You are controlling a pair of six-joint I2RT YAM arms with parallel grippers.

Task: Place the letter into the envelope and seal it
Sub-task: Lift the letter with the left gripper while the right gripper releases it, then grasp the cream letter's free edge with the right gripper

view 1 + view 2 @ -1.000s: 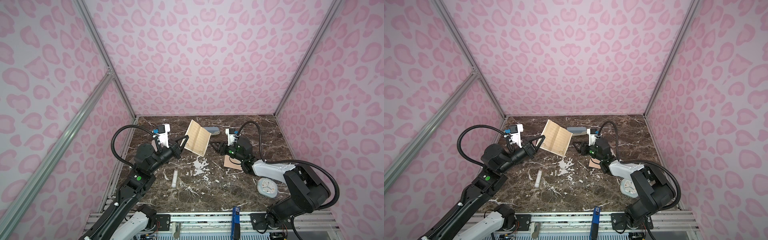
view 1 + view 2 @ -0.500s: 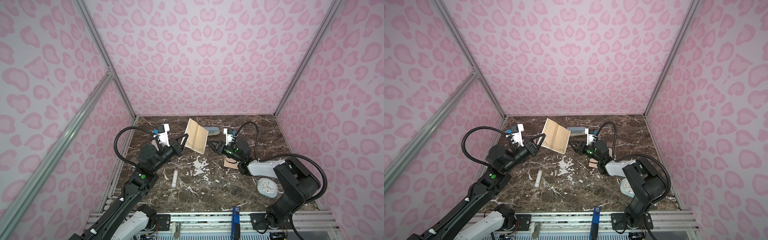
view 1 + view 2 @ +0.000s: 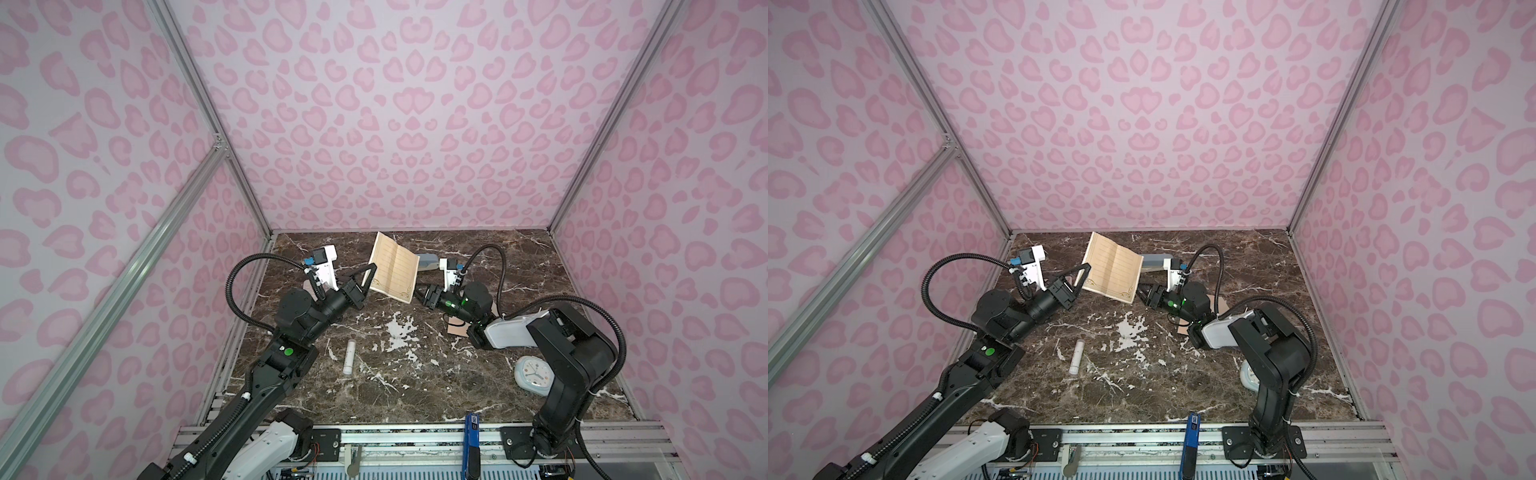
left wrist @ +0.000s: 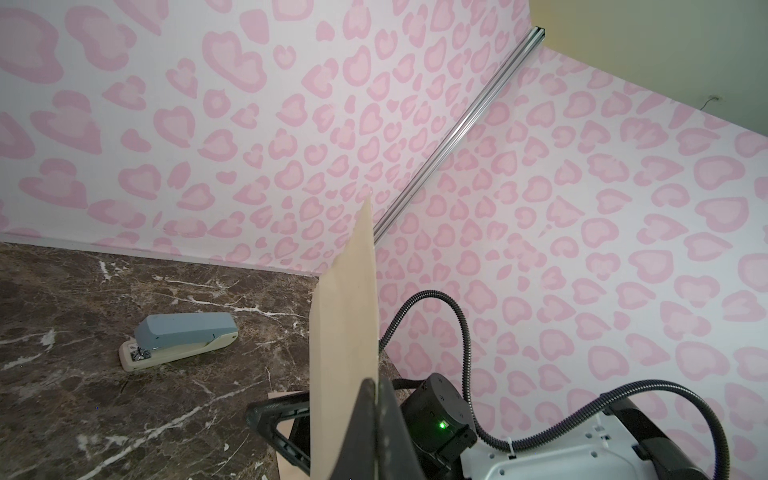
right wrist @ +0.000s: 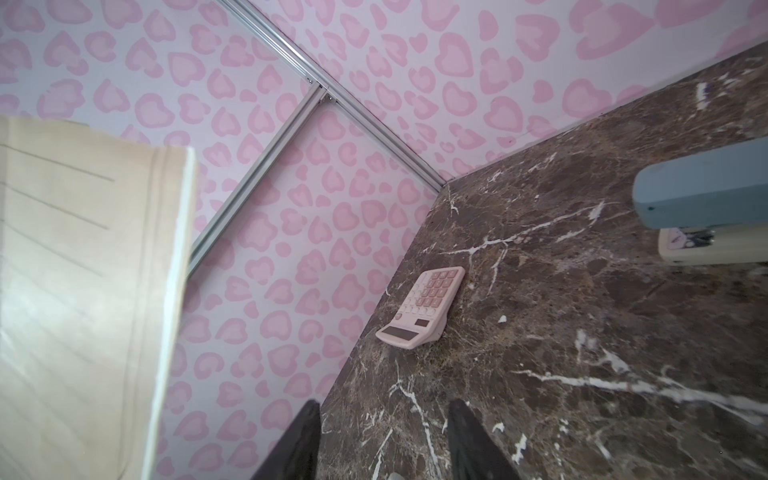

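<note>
Your left gripper (image 3: 371, 272) clamps the letter (image 3: 395, 270), raised off the tabletop (image 3: 415, 395) near its back edge. Your right gripper (image 5: 384, 409) gapes empty beside it; the envelope (image 3: 456, 329) lies flat under that arm, mostly hidden.

My left gripper (image 3: 370, 273) is lifted, jaws clamped on an edge of the letter (image 3: 395, 270); my right gripper (image 3: 420, 292) points toward it from lower down, jaws parted.
</note>
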